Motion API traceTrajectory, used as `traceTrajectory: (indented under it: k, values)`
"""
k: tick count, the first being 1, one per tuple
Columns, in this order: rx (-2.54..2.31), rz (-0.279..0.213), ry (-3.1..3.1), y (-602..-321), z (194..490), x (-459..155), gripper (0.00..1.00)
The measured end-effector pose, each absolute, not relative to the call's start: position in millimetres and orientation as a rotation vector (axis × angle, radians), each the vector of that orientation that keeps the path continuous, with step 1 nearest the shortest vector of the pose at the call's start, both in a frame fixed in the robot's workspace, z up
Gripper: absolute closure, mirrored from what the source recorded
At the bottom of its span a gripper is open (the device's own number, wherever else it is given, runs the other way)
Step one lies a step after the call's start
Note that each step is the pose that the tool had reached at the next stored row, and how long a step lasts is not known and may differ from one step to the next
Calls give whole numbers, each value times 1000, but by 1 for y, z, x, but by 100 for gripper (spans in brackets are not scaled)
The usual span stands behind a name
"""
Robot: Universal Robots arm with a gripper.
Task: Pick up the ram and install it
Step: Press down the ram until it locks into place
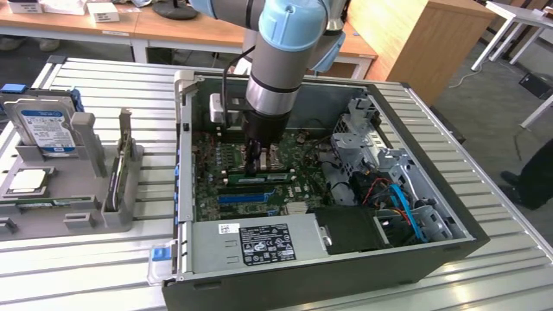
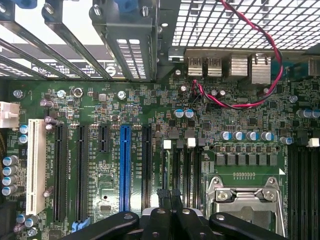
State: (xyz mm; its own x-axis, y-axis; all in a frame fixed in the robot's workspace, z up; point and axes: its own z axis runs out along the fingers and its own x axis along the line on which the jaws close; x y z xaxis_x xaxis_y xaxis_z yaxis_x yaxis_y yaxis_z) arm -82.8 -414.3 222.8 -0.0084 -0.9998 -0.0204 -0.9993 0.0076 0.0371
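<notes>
Green ram (image 1: 256, 175) sits seemingly slotted in the motherboard (image 2: 150, 150), under the closed hand (image 1: 253, 170), apparently pressing it.

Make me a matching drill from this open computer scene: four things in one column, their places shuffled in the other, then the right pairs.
Things
1. long thin green ram stick
2. silver hard drive with a blue label
3. grey metal power supply box with a black label
4. long blue expansion slot

Places
A. upright in the grey holder outside the dark computer case
B. on the green motherboard, between black slots
C. at the tips of the shut black gripper, inside the case
D. along the case wall nearest the exterior camera

Pairs: 1-C, 2-A, 3-D, 4-B
</notes>
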Motion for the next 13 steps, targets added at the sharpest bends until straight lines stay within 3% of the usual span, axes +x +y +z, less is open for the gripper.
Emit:
traceTrajectory:
  k: [13]
  values:
    - [2204,-64,-2222,-414,222,-83,89]
